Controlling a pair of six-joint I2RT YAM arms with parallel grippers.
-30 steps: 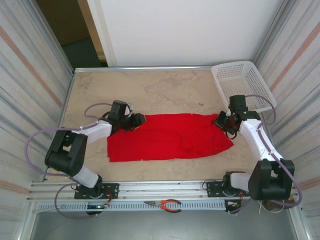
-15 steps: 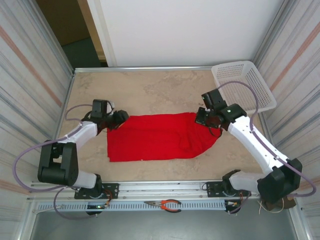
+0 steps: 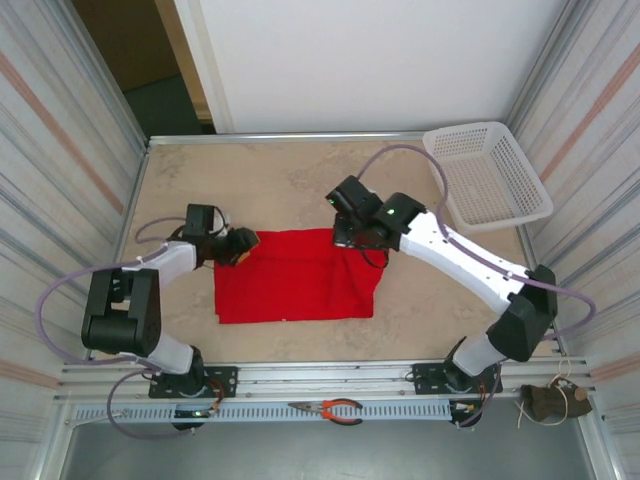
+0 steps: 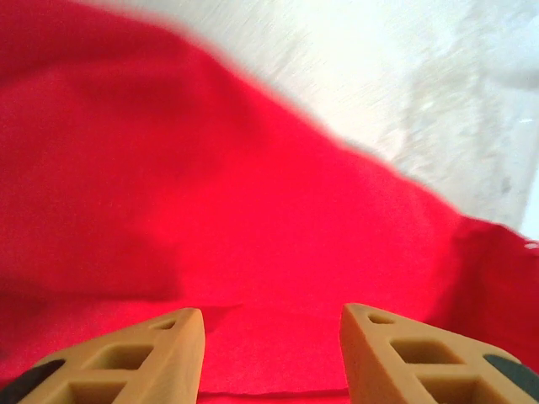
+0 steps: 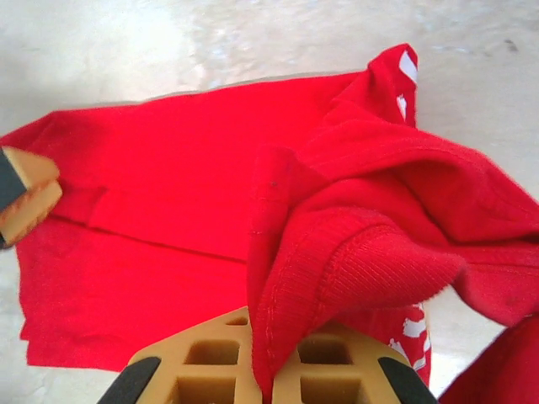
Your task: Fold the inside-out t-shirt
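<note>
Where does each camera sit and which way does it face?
Top external: above and behind the bases, looking down on the table; both arms, left gripper, right gripper.
Left wrist: on the left arm, looking down past its parted fingers onto the t-shirt.
Right wrist: on the right arm, looking down; its fingers pinch a bunched t-shirt fold.
Shared: top and right wrist both show the left gripper at the t-shirt's left edge.

The top external camera is looking steeply down from above and behind the arm bases, taking in the whole counter (image 3: 300, 170). The left wrist camera is sitting just behind the left gripper (image 4: 271, 353), facing ahead, very near the inside-out t-shirt (image 4: 168, 185). The right wrist camera is looking past the right gripper (image 5: 261, 379) from farther back, sharing the cloth ahead and the left gripper with the overhead view.
</note>
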